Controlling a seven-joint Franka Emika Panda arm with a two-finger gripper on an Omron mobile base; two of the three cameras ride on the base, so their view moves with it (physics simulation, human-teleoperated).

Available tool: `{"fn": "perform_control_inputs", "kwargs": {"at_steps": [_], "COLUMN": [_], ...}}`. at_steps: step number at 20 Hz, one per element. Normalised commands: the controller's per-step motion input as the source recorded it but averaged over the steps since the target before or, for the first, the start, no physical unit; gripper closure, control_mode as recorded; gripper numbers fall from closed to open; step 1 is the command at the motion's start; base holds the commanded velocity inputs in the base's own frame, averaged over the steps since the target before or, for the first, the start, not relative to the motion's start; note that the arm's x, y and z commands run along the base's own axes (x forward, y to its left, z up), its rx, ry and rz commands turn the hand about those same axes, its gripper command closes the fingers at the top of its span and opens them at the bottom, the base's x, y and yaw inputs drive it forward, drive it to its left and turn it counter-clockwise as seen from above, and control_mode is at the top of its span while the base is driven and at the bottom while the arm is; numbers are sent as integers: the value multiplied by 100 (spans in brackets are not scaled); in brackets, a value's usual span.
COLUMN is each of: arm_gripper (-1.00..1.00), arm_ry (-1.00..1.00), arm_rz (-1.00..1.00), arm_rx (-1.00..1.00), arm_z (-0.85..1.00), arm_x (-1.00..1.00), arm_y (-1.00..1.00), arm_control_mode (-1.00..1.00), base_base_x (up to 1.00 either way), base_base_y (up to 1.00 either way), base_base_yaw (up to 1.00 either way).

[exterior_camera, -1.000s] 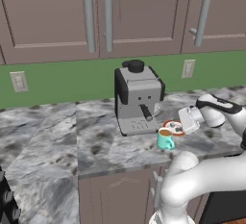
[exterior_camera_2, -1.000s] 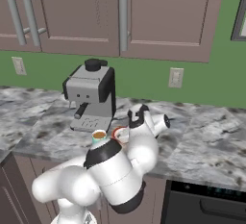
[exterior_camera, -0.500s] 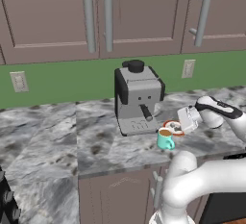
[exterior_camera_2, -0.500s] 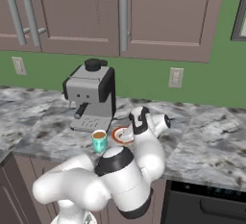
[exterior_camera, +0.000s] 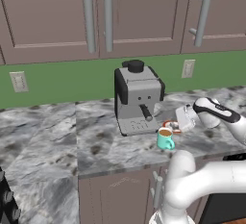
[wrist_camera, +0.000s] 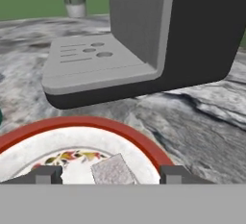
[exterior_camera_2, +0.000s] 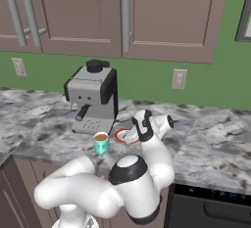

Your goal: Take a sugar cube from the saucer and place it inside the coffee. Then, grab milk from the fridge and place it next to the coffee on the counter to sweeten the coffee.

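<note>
The gripper (wrist_camera: pixel 104 176) is down at the saucer (wrist_camera: pixel 144 143), its two dark finger tips standing one on either side of the sugar cube (wrist_camera: pixel 112 171) with a clear gap between each tip and the cube. The jaws are therefore apart and nothing is held; the hand view shows no contact yet. The cube lies on the saucer's white, flower-patterned centre, inside the orange-red rim.

Finding on progress: the first step is at the grasp stage and not completed. The cube is not lifted and has not gone into the coffee. In my judgement what is wanted next is a closure on the cube, a lift, and a short carry across to the mug.

Just beside the saucer, on the side nearer the counter edge, stands the coffee (exterior_camera: pixel 165 138), a teal mug with brown liquid at the top and nothing visible in it. Saucer and mug both sit on the grey marbled counter (exterior_camera: pixel 53 136), in front of the grey and black coffee machine (exterior_camera: pixel 137 96), whose base and drip tray rise directly behind the saucer in the hand view.

Further back are the green wall with its sockets and the brown upper cabinets (exterior_camera: pixel 96 16).

The second step is not begun: no milk carton stands by the mug.
</note>
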Motion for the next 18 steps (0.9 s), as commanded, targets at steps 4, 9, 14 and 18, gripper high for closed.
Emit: {"fn": "perform_control_inputs", "kwargs": {"at_steps": [4, 9, 14, 18], "arm_gripper": [100, 100, 100, 100], "arm_ry": [0, 0, 0, -4], "arm_rz": [0, 0, 0, 0], "arm_rx": [0, -1, 0, 0], "arm_z": [-12, -11, 0, 1], "arm_x": [10, 0, 1, -7], "arm_y": [-1, 0, 0, 0], "arm_control_mode": [-100, -100, -100, -100], "base_base_x": [0, 0, 0, 0], "base_base_y": [0, 0, 0, 0], "base_base_yaw": [0, 0, 0, 0]}}
